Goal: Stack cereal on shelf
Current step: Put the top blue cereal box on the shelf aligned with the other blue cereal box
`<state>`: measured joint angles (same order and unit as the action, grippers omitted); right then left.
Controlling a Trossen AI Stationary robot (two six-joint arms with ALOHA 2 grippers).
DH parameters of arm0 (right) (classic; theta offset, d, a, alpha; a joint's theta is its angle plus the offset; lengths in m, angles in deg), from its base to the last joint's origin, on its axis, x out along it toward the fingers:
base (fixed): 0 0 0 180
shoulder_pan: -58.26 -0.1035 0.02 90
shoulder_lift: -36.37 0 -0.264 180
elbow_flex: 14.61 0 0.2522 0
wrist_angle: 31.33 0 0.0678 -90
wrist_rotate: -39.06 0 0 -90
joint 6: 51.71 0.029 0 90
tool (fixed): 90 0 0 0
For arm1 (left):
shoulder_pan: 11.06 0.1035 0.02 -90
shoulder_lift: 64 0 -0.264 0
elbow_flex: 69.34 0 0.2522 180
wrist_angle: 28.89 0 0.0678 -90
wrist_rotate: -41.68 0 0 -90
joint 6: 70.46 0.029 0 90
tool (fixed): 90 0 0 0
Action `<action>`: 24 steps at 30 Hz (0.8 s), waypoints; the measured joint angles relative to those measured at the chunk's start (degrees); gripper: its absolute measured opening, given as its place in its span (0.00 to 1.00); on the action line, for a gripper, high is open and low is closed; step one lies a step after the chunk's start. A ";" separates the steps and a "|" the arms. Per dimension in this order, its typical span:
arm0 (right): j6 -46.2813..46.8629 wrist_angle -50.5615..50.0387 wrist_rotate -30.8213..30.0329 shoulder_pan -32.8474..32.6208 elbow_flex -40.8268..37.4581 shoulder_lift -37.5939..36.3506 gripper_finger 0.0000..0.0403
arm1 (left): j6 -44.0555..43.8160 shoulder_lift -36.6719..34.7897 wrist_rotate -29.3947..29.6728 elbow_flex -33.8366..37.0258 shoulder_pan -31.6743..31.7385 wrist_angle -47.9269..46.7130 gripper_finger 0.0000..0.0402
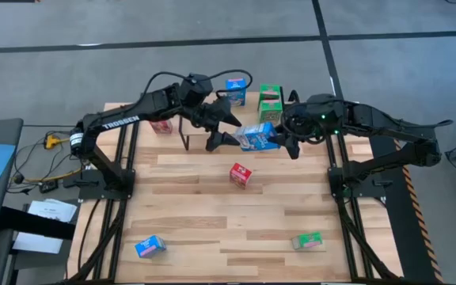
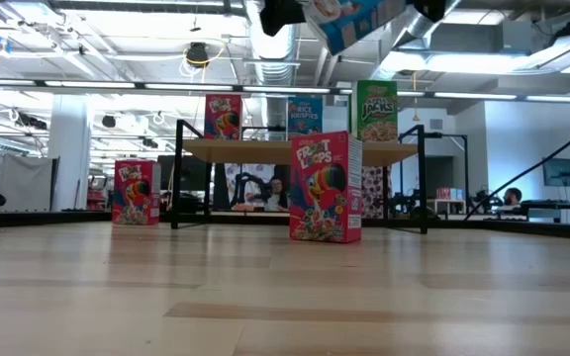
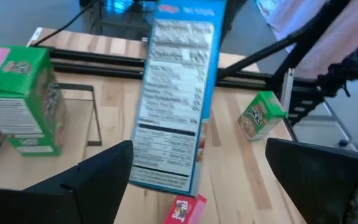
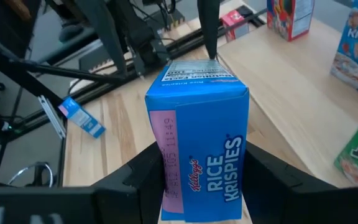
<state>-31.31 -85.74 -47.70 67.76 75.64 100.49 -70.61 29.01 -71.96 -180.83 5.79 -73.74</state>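
1. Item under handling: blue Rice Krispies box (image 4: 197, 140), held in mid-air above the table, between the two claws, near the front edge of the shelf (image 2: 300, 150).
2. Handling judgement: small cardboard carton, prob. light and mostly hollow. Walls likely stiff at edges and corners but will dent if squeezed hard across the broad faces. Printed surface looks smooth, so some slip risk under a weak pinch.
3. Best hold, as judged: across the narrow sides, near mid-height, fingers flat on the panel. The present grip looks to be of this kind.
4. Right gripper (image 4: 197, 186): jaws part-closed, one finger on each side of the box, clamped on it. Box end projects forward from the claw toward the left arm.
5. Left gripper (image 3: 197, 180): jaws wide apart, holding nothing. The box's nutrition panel sits directly ahead of it, in line with the gap between its fingers; contact cannot be confirmed, appears just clear.
6. Other stock, rel. to the right claw: red box (image 1: 241, 175) standing on the table below and nearer the front; red, blue and green boxes upright on the shelf beyond; green box (image 1: 307, 241) and blue box (image 1: 150, 247) lying well apart at the table's near edge.
7. Risk: a handover between claws could twist or drop the box if release is early.
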 joint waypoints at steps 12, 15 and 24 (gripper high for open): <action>0.11 4.58 -0.09 -1.32 0.00 0.00 0.50 | 0.44 -0.04 -0.11 0.00 -0.57 0.02 0.88; 0.11 5.14 -0.06 -1.75 0.00 -0.01 0.50 | 0.03 -0.04 -0.06 0.00 -0.57 0.00 0.87; 0.11 5.90 -0.04 -3.19 0.00 0.00 0.50 | -0.33 -0.04 0.20 0.00 -0.55 0.84 0.82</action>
<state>-31.20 -79.84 -47.73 64.56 75.64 100.49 -70.94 28.97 -71.76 -180.83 5.24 -72.90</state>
